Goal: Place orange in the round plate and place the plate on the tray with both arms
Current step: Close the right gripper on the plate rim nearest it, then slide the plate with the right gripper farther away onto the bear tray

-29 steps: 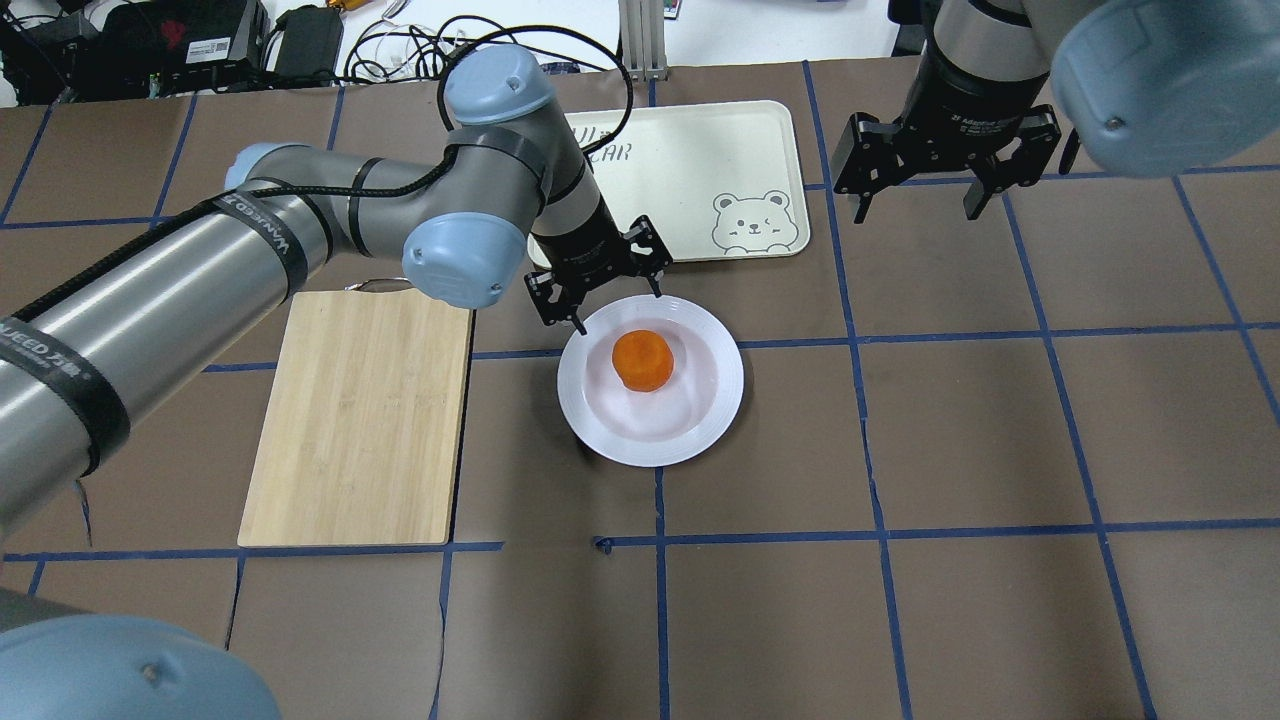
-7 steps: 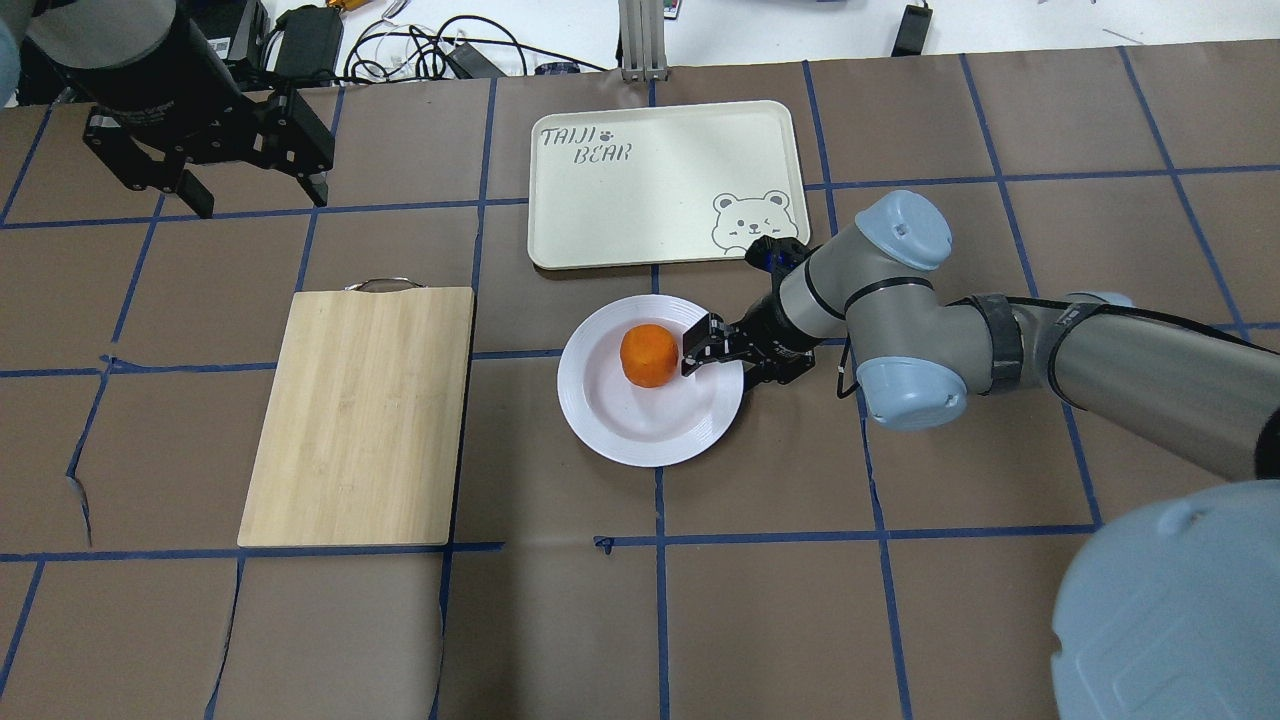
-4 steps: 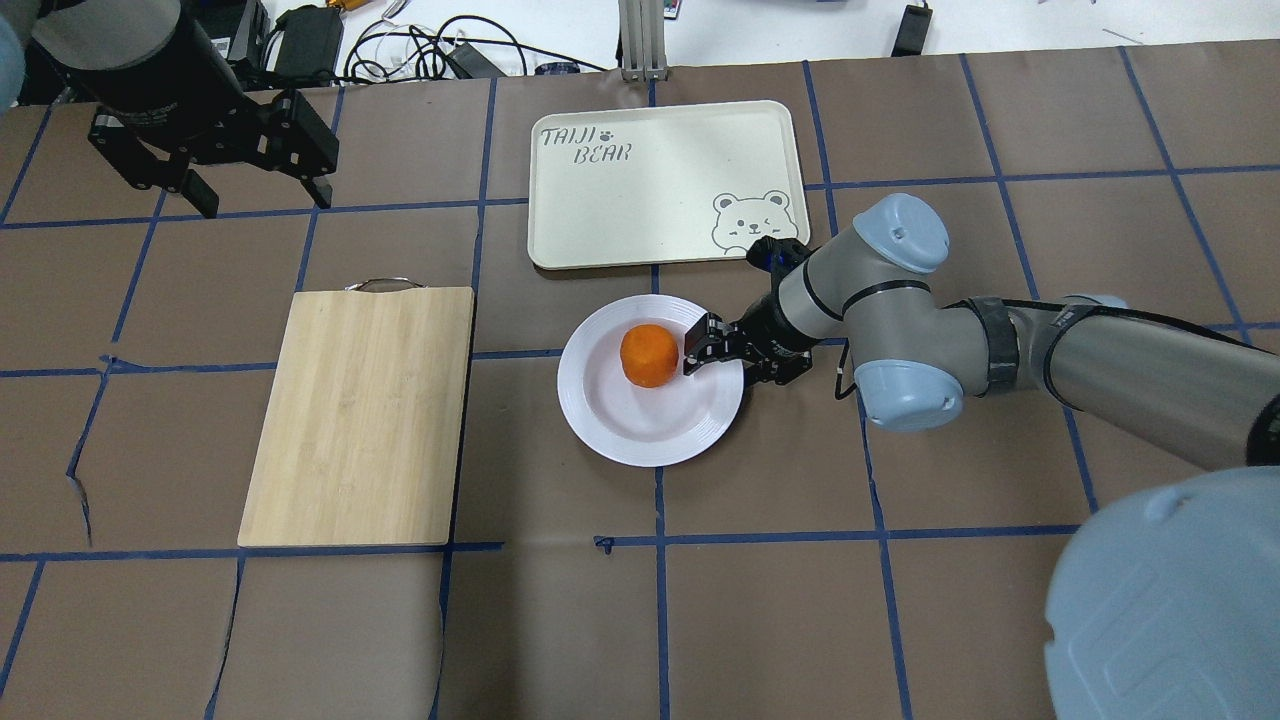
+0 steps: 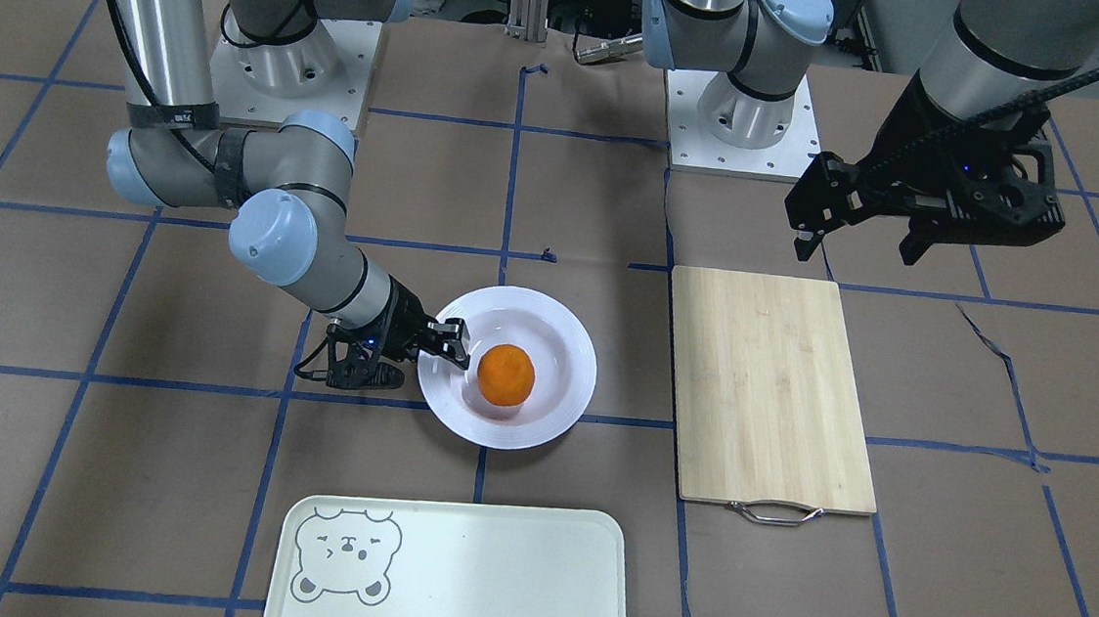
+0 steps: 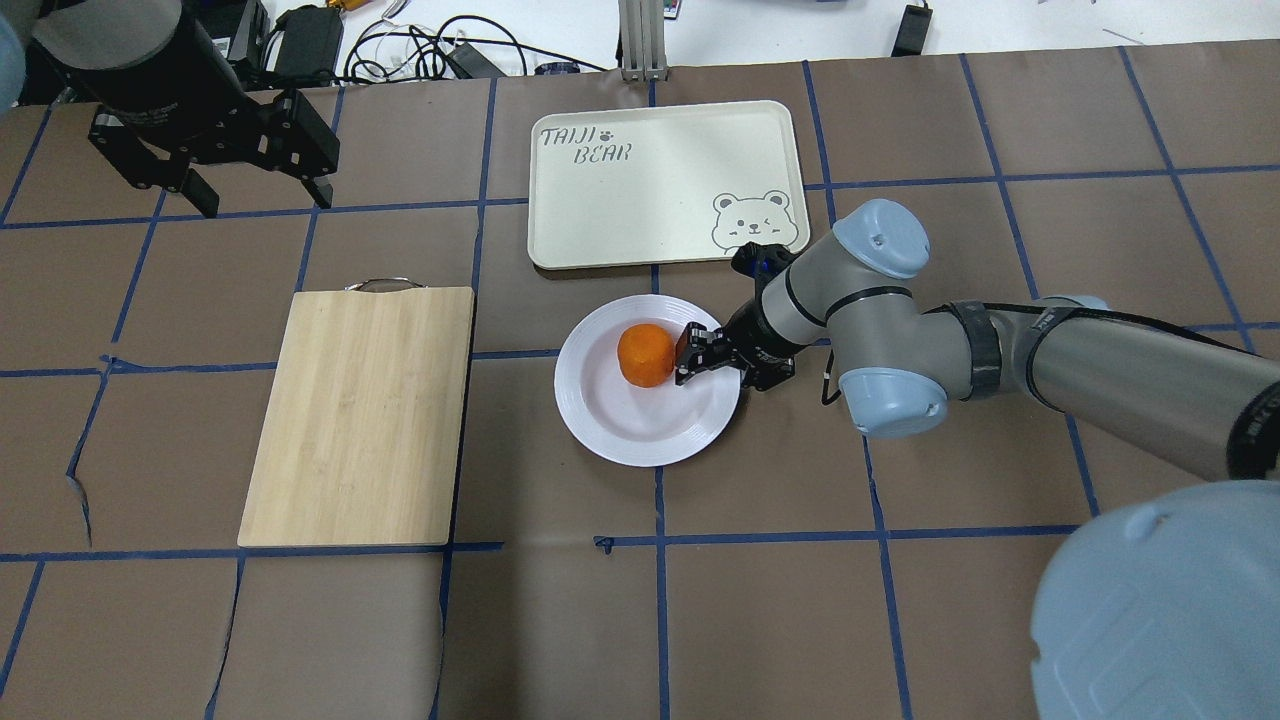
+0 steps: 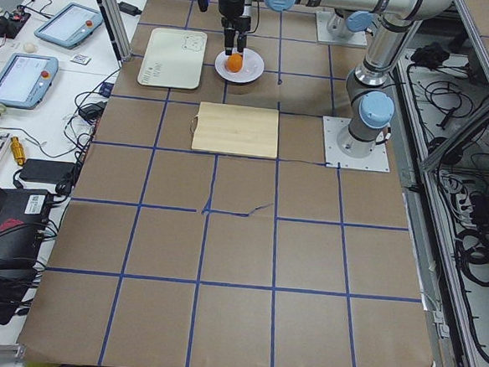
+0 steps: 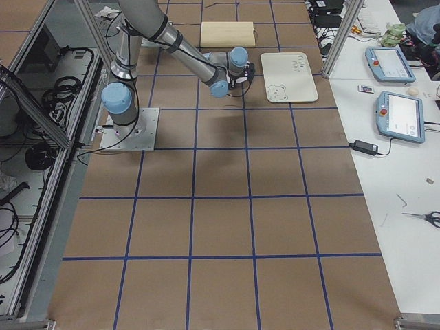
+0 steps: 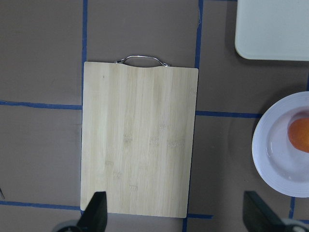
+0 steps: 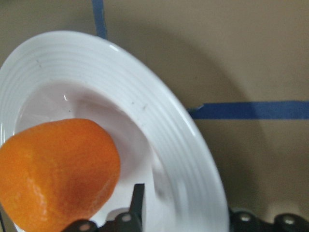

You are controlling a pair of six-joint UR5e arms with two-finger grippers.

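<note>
The right gripper (image 5: 700,362) is closing on the right rim of the round plate (image 5: 620,430), with the orange (image 5: 645,354) in its well, short of the tray (image 5: 660,200); the left gripper (image 5: 260,195) hangs splayed at far left, so a one-sided lift could tip the plate and roll the fruit off

Orange (image 5: 645,354) on plate (image 5: 612,428), tray (image 5: 660,190) beyond, board (image 5: 360,420) left

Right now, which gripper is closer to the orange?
The right. The right gripper is at the round plate's rim, right beside the orange; the left gripper hangs far off, past the bamboo cutting board.
</note>
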